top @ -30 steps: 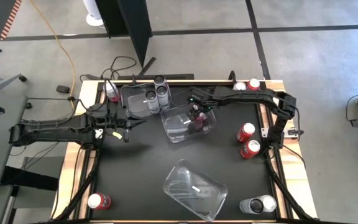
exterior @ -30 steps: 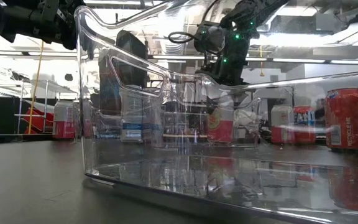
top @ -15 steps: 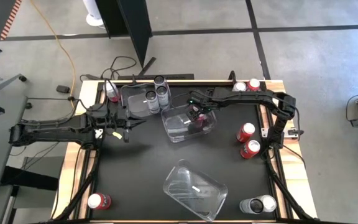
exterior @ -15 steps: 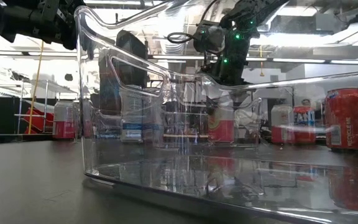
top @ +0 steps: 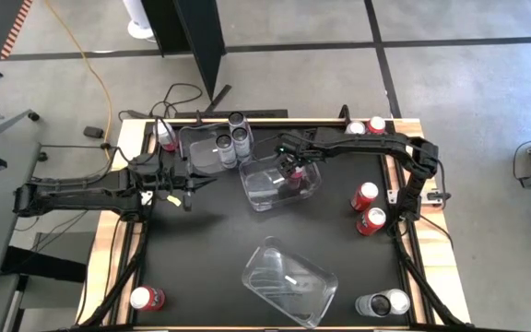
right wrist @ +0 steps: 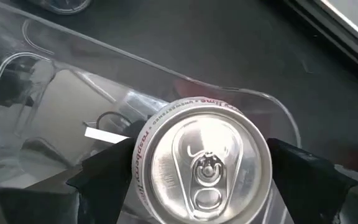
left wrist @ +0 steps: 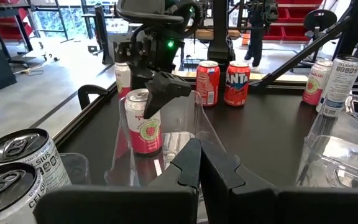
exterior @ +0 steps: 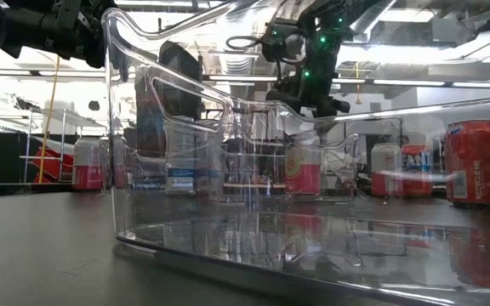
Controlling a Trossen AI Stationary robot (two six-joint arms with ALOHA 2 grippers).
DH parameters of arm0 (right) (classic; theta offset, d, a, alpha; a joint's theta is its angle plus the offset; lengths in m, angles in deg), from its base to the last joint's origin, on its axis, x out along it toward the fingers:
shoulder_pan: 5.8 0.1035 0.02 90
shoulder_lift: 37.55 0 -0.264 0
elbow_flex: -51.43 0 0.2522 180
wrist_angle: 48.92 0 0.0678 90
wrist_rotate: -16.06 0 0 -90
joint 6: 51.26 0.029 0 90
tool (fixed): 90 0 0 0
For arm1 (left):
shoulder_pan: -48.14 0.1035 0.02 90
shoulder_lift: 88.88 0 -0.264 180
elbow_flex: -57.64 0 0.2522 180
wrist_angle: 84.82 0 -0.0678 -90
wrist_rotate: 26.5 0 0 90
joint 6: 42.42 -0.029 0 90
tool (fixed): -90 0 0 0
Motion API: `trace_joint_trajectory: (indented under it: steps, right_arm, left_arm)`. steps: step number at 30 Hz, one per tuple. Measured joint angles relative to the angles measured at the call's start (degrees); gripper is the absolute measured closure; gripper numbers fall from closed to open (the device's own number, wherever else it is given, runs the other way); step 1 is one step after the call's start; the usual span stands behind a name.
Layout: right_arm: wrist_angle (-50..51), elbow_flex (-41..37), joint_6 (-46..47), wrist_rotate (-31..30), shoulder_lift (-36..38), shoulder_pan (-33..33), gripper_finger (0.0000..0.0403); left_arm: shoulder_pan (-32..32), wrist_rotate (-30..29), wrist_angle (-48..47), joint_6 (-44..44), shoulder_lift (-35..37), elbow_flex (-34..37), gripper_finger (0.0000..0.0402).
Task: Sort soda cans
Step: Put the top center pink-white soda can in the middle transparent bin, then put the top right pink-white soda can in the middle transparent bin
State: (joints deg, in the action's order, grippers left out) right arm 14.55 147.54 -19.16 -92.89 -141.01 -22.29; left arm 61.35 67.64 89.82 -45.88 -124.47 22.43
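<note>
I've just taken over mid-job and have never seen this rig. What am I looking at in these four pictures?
Two dark robot arms work at a black table. One picture looks straight down, one looks level across the tabletop through a clear bin, and two come from cameras on the arms' wrists. The right gripper is over the middle bin, fingers open either side of a white-and-pink can standing in it. The left gripper, shut and empty, waits near the back bin, which holds grey cans. The front bin holds no cans. Other cans stand loose near the table's edges.
</note>
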Motion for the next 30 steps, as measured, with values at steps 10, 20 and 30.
trace_joint_trajectory:
  steps: [10, 20, 30]
  right_arm:
    - [3.54, 3.79, -0.46, -3.17, 0.78, 1.44, 0.0026]
    - [7.90, 4.61, 0.76, -8.16, 8.24, 2.13, 0.0026]
    - [21.51, 4.61, 9.69, -11.84, 14.33, -4.03, 0.0026]
  left_arm:
    - [0.02, 0.00, -0.02, -0.02, 0.00, 0.00, 0.0401]
    - [0.00, 0.00, -0.13, -0.15, 0.00, 0.00, 0.0401]
    - [0.02, 0.00, -0.17, -0.17, 0.00, 0.00, 0.0401]
